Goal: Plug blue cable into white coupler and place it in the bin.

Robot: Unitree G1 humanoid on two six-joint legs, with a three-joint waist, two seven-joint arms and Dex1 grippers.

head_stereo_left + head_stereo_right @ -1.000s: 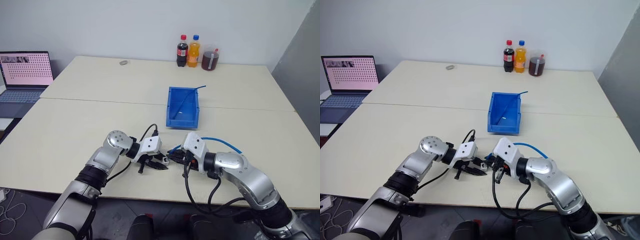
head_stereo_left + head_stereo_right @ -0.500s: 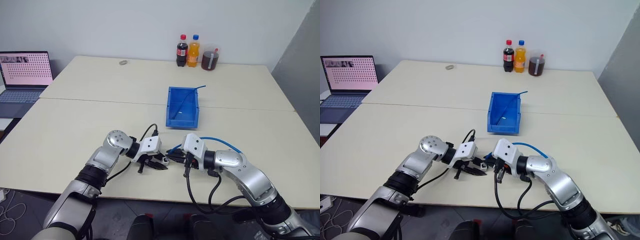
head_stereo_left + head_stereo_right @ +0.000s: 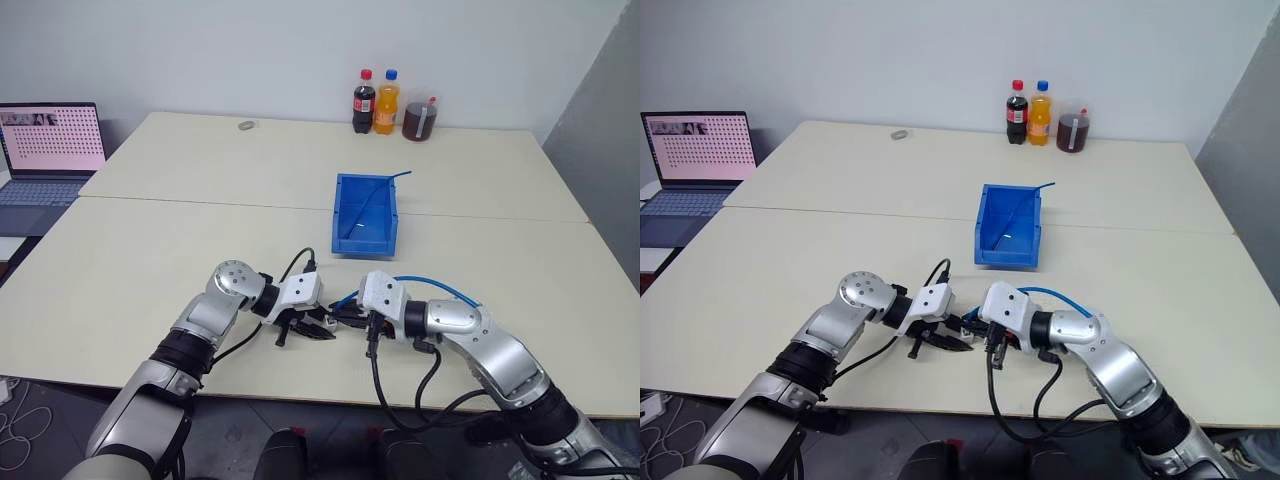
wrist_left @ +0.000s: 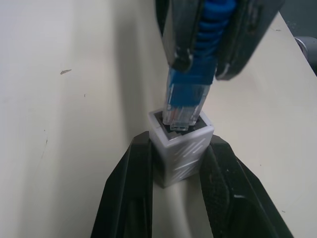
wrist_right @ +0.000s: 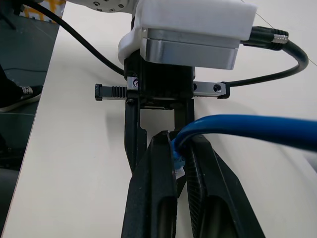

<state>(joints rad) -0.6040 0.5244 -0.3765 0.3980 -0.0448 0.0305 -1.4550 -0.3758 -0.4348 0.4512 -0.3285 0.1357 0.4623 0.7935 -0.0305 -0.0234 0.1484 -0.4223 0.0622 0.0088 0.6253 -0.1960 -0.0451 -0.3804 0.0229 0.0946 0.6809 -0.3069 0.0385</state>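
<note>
Laptop (image 3: pixel 50 150) stands open at the far left, beside the table (image 3: pixel 150 250). Left gripper (image 4: pixel 179 163) sits low over the table's near edge, its fingers (image 4: pixel 129 198) pinching the white coupler (image 4: pixel 182 148) from both sides, socket facing the other arm. Right gripper (image 5: pixel 181 158) meets it head-on, fingers (image 5: pixel 158 188) pressed together on the blue cable (image 5: pixel 247 126) just behind its plug. In the left wrist view the clear plug tip sits in the socket mouth, the blue boot outside it. The cable arcs back over the right wrist. The bin (image 3: pixel 366 214) rests further back, well apart, a thin darker blue cable (image 3: pixel 378 196) leaning inside it. Two bottles (image 3: pixel 390 102) and a jug stand at the far edge
</note>
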